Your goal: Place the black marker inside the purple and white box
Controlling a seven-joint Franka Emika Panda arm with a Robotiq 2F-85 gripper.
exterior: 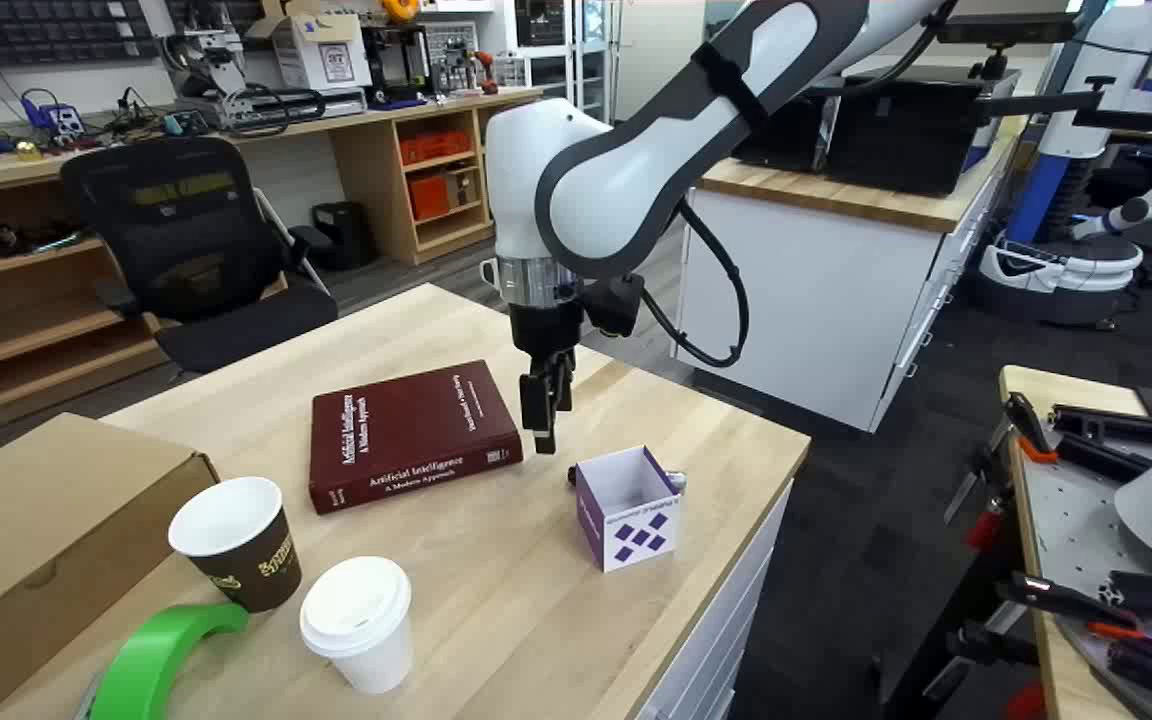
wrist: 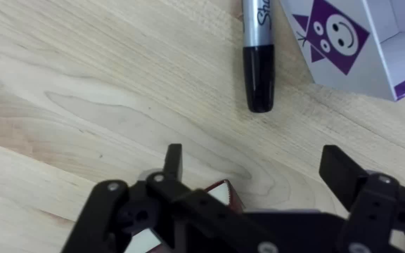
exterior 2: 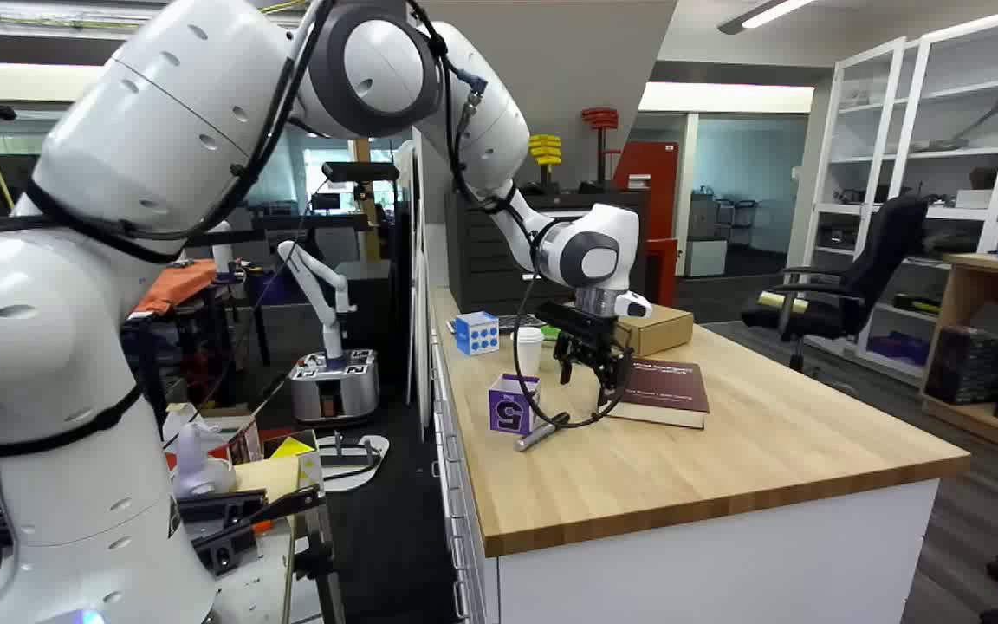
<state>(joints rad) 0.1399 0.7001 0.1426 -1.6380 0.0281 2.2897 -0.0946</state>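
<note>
The marker is a silver-grey pen with a black cap [wrist: 258,75]. It lies on the table beside the purple and white box [wrist: 343,45], apart from the jaws. In the exterior views the marker's silver end [exterior 2: 542,432] shows, and the box hides part of it [exterior: 676,480]. The box stands open at the top in both exterior views [exterior: 641,535] [exterior 2: 512,407]. My gripper [wrist: 251,154] is open with nothing between its fingers. In an exterior view it hangs [exterior: 544,415] above the table between book and box, short of the marker's cap end.
A dark red book [exterior: 416,430] lies close beside the gripper; its corner [wrist: 232,196] shows below the fingers. A brown cup [exterior: 256,560], a white lidded cup [exterior: 361,620], a green object [exterior: 156,660] and a brown cardboard box [exterior: 56,540] stand further off. A blue-white box [exterior 2: 476,334] is behind.
</note>
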